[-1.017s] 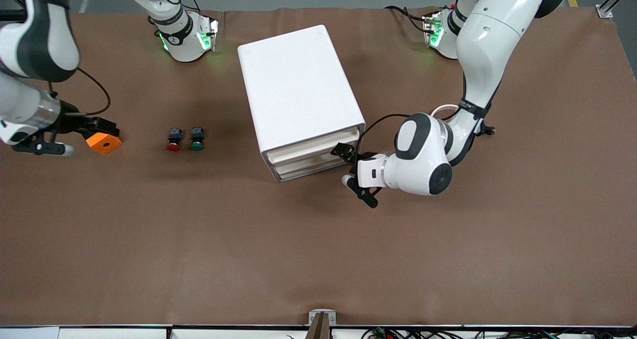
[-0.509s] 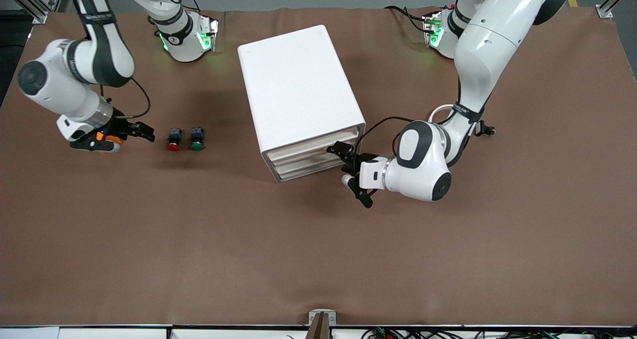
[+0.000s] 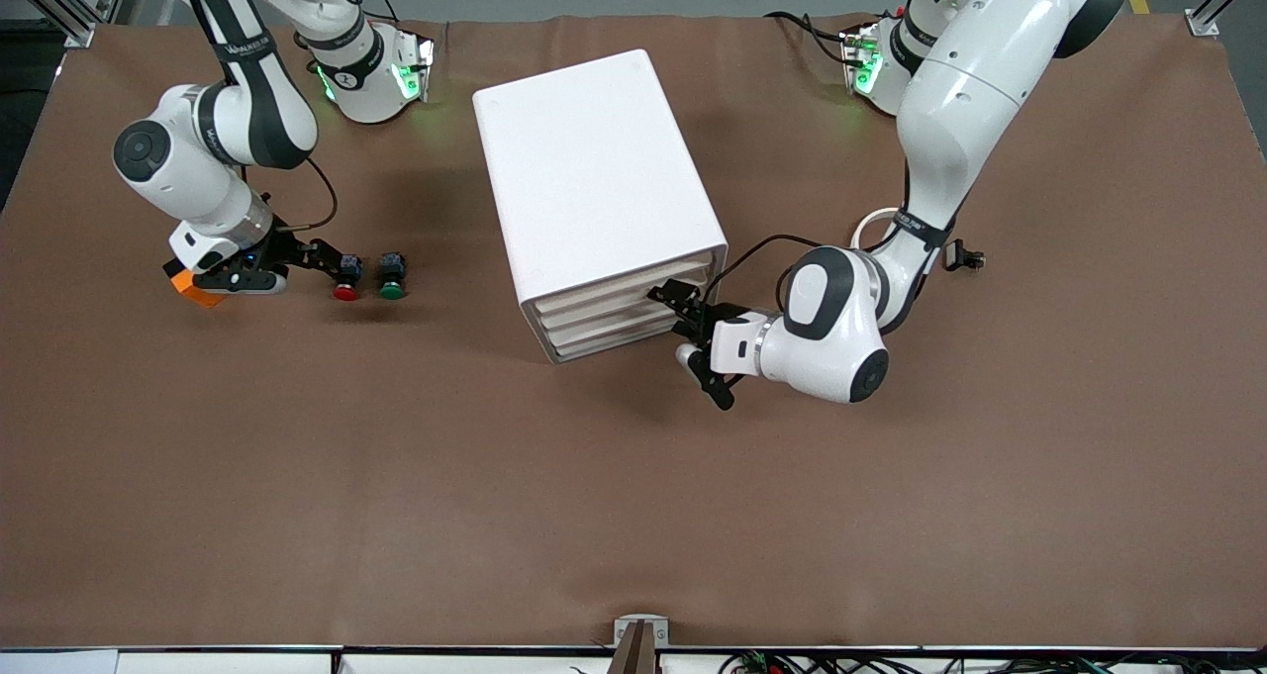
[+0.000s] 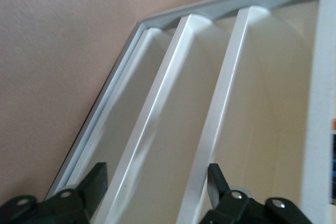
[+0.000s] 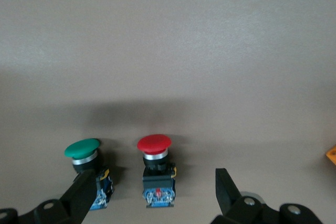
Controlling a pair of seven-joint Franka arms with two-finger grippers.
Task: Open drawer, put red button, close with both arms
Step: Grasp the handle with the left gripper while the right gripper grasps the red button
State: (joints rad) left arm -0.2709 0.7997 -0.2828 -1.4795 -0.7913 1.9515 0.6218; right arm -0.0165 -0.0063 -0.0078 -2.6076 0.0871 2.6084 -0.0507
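The white cabinet (image 3: 594,179) stands mid-table, and the drawer (image 3: 624,280), the highest of three, sits flush with the two below. My left gripper (image 3: 670,303) is open at the drawer fronts. In the left wrist view the left gripper (image 4: 157,182) straddles the lips of the upper two drawers, including the top drawer (image 4: 231,93). The red button (image 3: 345,280) lies on the table toward the right arm's end. My right gripper (image 3: 327,256) is open and still well above it. In the right wrist view the red button (image 5: 156,169) lies between the fingers of the right gripper (image 5: 155,198), untouched.
A green button (image 3: 392,278) (image 5: 84,158) lies right beside the red one, below one right finger (image 5: 84,192). An orange block (image 3: 190,288) is partly hidden under the right wrist. Brown table cloth covers the table around the cabinet.
My right arm has swung in from the table's end, passed over the orange block and reached the red button. My left gripper has edged closer to the drawer fronts.
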